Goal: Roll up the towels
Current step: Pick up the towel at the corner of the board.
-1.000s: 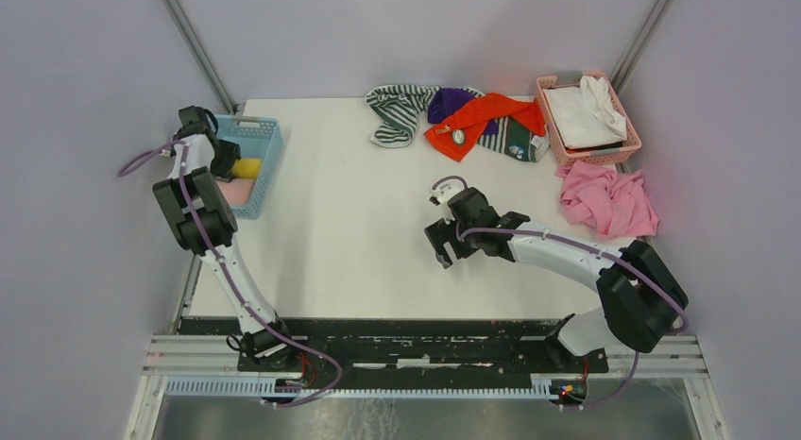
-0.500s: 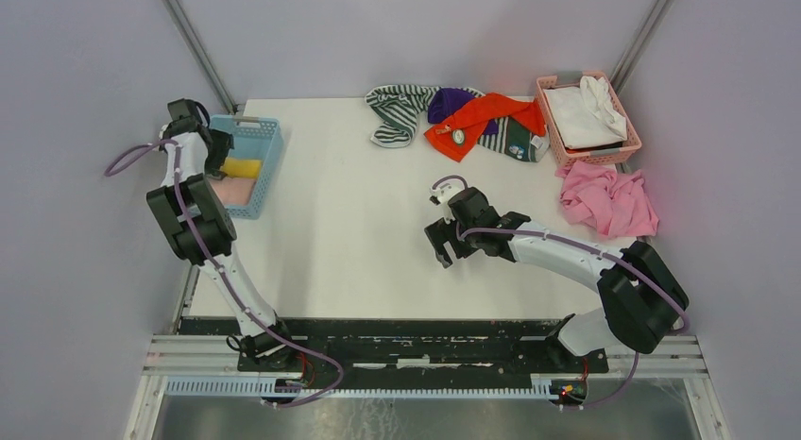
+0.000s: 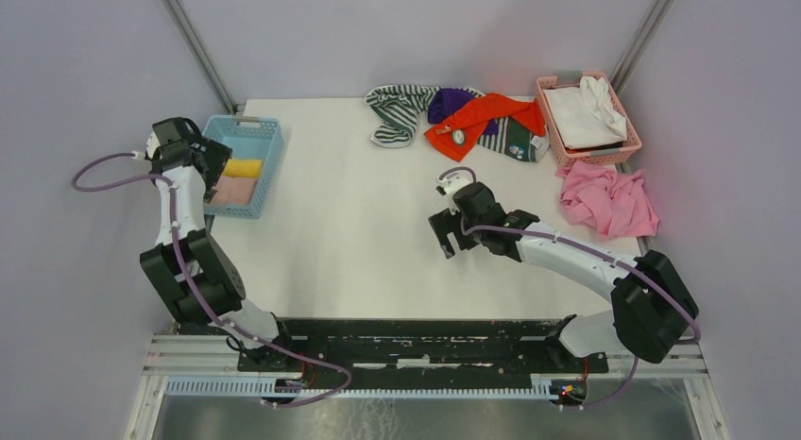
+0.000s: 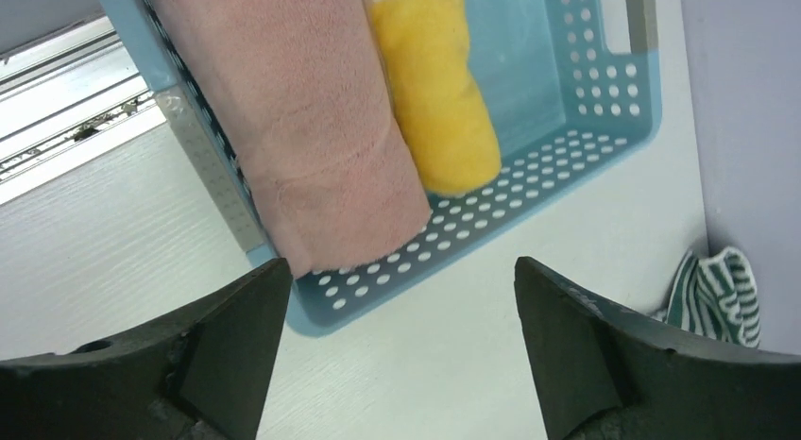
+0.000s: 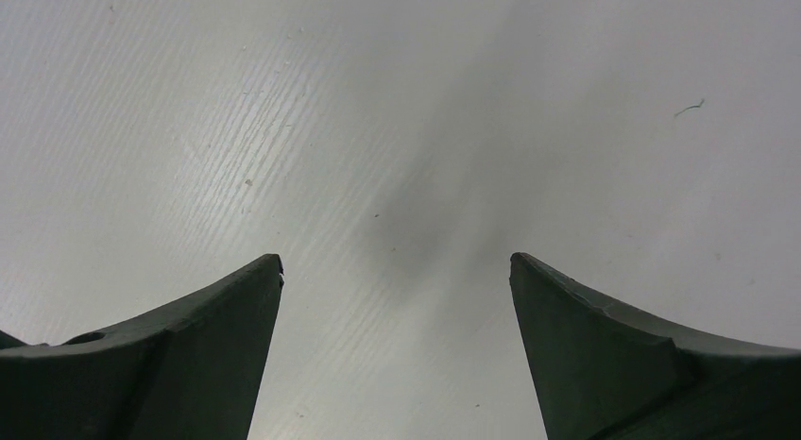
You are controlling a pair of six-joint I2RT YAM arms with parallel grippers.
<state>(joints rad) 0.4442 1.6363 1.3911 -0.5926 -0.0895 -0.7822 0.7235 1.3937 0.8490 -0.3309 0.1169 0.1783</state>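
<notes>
The unrolled towels (image 3: 469,119) lie heaped at the far edge of the table (image 3: 331,232). The orange-red towel (image 3: 480,115) is on top, its long axis running from about 8 o'clock to 2 o'clock, with a striped towel (image 3: 395,111) on its 9 o'clock side and a crumpled pink towel (image 3: 609,199) apart at the right edge. From the right gripper (image 3: 446,237) the heap lies at roughly 12 to 1 o'clock and the pink towel at about 3 o'clock, both well apart from it; its jaws stand spread wide over bare table and hold nothing. The left gripper (image 4: 397,270), jaws likewise wide and empty, hangs by the blue basket (image 3: 269,138), where a pink roll (image 4: 321,138) and a yellow roll (image 4: 439,91) lie side by side; the heap is far across the table at its 3 o'clock. I judge the right arm the nearer one for fetching the next towel
</notes>
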